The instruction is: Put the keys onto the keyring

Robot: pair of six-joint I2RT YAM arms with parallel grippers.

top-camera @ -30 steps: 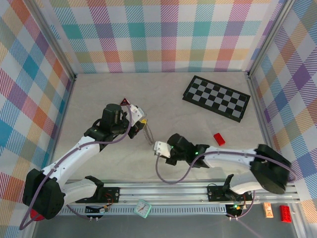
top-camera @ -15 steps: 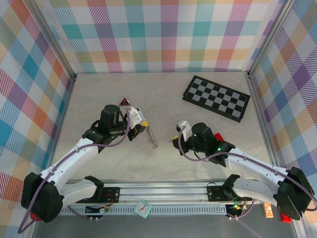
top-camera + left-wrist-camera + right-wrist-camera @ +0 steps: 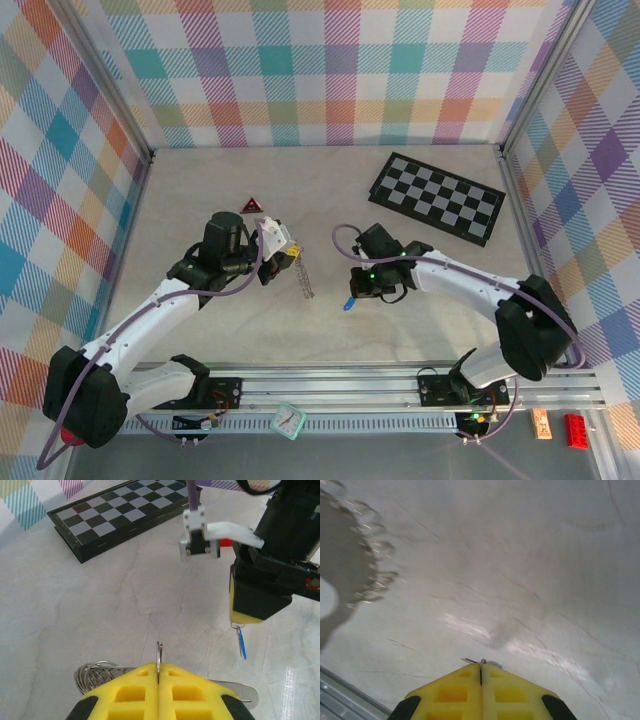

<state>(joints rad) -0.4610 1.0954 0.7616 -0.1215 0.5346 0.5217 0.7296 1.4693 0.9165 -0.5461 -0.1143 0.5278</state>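
Observation:
My left gripper (image 3: 289,252) is shut on the keyring (image 3: 159,652), a thin metal ring standing edge-on out of the yellow jaws (image 3: 159,668). A flat metal plate edged with wire rings hangs from it just above the table; a coil of its rings (image 3: 95,672) shows left of the jaws. My right gripper (image 3: 354,291) hovers close to the right, shut on the small ring of a blue key (image 3: 241,641) that dangles below its yellow fingertips (image 3: 246,615). In the right wrist view the jaws (image 3: 481,668) are closed with a sliver of ring and blue at the tip.
A folded chequered board (image 3: 437,197) lies at the back right. A small red-and-black triangle (image 3: 250,206) sits behind the left gripper. A red block (image 3: 227,542) lies beyond the right wrist. Patterned walls enclose the table on three sides.
The right arm swung right and back, its gripper ending at about the same height with the blue key hanging. The left gripper and keyring barely moved.

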